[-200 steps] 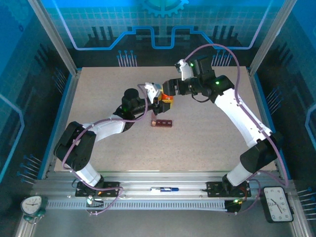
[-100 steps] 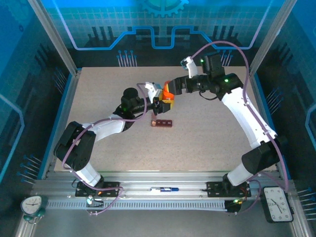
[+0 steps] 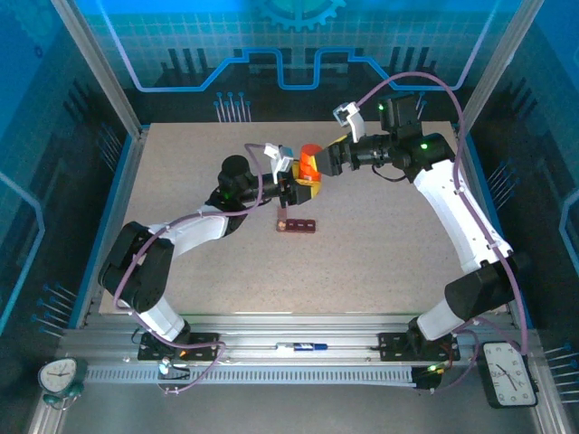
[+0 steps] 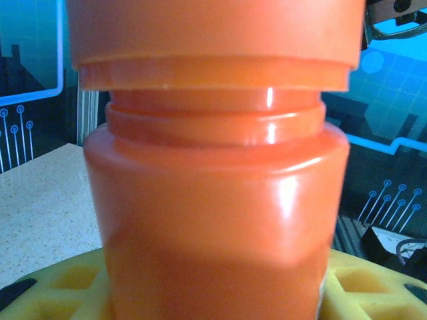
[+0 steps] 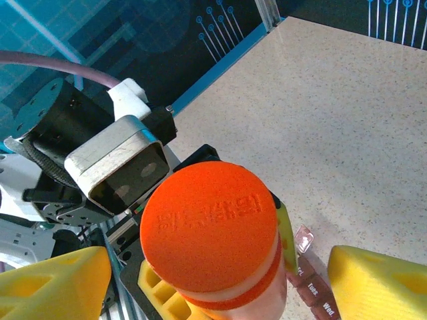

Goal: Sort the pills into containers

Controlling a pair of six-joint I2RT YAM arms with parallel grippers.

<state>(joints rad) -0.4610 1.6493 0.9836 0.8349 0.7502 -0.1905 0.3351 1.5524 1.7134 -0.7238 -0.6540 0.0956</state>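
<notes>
Speckled beige surface [image 3: 380, 258], blue-lit panels behind. Left hand [image 3: 305, 186] is closed firmly on the orange bottle [image 3: 308, 172], yellow fingers [image 4: 67, 283] pressed to its lower body on both sides. The bottle is upright with its cap [image 5: 209, 223] on. Right hand [image 3: 324, 163] is spread wide, its 2 fingers straddling the cap with a gap on each side, gripping nothing. Containers [image 3: 297, 225], 1 dark red-brown bar of 4 compartments, lie flat on the surface just on the near side of the bottle, apart from both hands.
</notes>
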